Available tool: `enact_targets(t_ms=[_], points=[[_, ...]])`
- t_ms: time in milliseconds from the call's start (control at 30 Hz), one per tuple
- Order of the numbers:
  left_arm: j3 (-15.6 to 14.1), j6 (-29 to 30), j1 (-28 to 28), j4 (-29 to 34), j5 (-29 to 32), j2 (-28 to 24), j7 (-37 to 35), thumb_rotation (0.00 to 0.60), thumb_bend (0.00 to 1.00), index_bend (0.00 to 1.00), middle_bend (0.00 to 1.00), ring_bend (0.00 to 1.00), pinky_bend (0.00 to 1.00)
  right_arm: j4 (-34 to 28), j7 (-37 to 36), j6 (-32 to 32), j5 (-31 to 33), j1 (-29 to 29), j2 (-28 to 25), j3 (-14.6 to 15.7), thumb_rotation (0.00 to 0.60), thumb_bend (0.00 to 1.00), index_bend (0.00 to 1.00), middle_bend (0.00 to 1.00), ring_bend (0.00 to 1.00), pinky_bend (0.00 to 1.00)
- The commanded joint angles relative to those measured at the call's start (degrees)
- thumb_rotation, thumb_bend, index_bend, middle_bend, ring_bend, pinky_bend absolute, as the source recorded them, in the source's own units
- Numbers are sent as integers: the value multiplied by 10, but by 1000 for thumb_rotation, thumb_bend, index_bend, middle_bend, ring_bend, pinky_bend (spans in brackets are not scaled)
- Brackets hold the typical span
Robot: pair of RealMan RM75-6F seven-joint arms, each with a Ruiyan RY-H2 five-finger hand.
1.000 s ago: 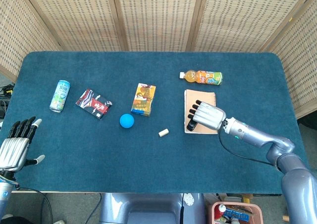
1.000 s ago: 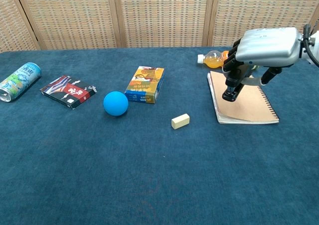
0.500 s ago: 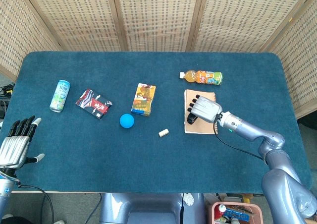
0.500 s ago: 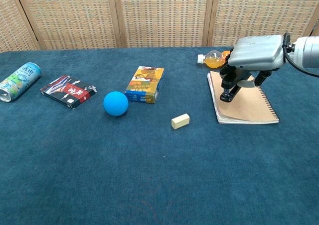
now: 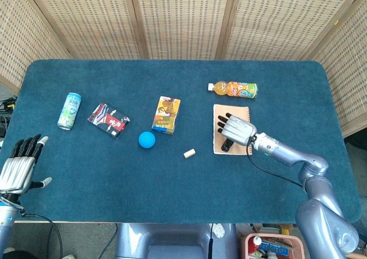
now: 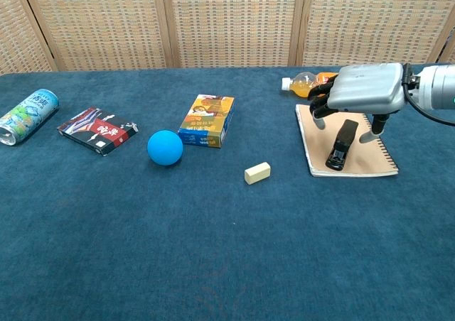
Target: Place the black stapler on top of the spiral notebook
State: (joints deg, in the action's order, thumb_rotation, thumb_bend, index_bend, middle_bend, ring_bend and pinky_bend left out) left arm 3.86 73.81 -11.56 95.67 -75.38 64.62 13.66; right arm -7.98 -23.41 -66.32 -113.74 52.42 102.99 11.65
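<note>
Chest view, black stapler (image 6: pixel 341 145) lying on spiral notebook (image 6: pixel 359 158), right robot hand (image 6: pixel 364 89) released above

Black stapler (image 6: pixel 342 145) on spiral notebook (image 6: pixel 371 159)

Bright even light, soft short shadows, both views sharp, no glare, slight wide-angle bend at edges

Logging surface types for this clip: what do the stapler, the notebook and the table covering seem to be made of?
Stapler: matte black body, likely plastic over metal; cannot tell for sure. Notebook: plain tan card cover, with a dark spiral binding along one edge. Table covering: dark blue fabric with a felt-like nap.
</note>
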Motion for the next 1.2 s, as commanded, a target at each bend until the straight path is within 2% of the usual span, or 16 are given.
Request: enact_targets(t_ms=[33, 300, 500, 633, 733, 867, 900, 1033, 1067, 1133, 1200], points=[[-1, 1, 0, 0, -1, 0, -1, 600, 0, 0, 0, 0, 0, 6, 15, 16, 6, -2, 2, 4, 600, 8, 225, 83, 1, 185], [-2, 2, 0, 3, -4, -3, -6, 600, 0, 0, 0, 0, 0, -1, 35, -14, 26, -11, -11, -3, 600, 0, 169, 0, 0, 38], [-3, 8, 2, 7, -11, -9, -20, 600, 0, 0, 0, 0, 0, -26, 55, -97, 65, -44, -51, -34, 600, 0, 98, 0, 0, 0], [-7, 14, 4, 13, -27, -16, -31, 600, 0, 0, 0, 0, 0, -77, 64, -158, 102, -86, -89, -64, 600, 0, 57, 0, 0, 0], [-14, 24, 8, 19, -48, -22, -40, 600, 0, 0, 0, 0, 0, -154, 84, -202, 137, -134, -123, -88, 600, 0, 31, 0, 0, 0], [-24, 37, 14, 23, -73, -25, -45, 600, 0, 0, 0, 0, 0, -310, 122, -242, 186, -207, -172, -112, 600, 0, 1, 0, 0, 0], [-27, 43, 17, 24, -80, -25, -46, 600, 0, 0, 0, 0, 0, -370, 142, -251, 200, -230, -190, -114, 600, 0, 0, 0, 0, 0], [-35, 72, 30, 24, -108, -24, -48, 600, 0, 0, 0, 0, 0, -544, 216, -275, 229, -301, -249, -99, 600, 0, 0, 0, 0, 0], [-36, 75, 31, 24, -111, -23, -48, 600, 0, 0, 0, 0, 0, -562, 222, -277, 233, -310, -254, -97, 600, 0, 0, 0, 0, 0], [-40, 92, 37, 23, -128, -22, -49, 600, 0, 0, 0, 0, 0, -648, 244, -286, 254, -349, -278, -83, 600, 0, 0, 0, 0, 0], [-42, 103, 41, 20, -139, -21, -49, 600, 0, 0, 0, 0, 0, -694, 263, -292, 267, -372, -291, -76, 600, 0, 0, 0, 0, 0]])
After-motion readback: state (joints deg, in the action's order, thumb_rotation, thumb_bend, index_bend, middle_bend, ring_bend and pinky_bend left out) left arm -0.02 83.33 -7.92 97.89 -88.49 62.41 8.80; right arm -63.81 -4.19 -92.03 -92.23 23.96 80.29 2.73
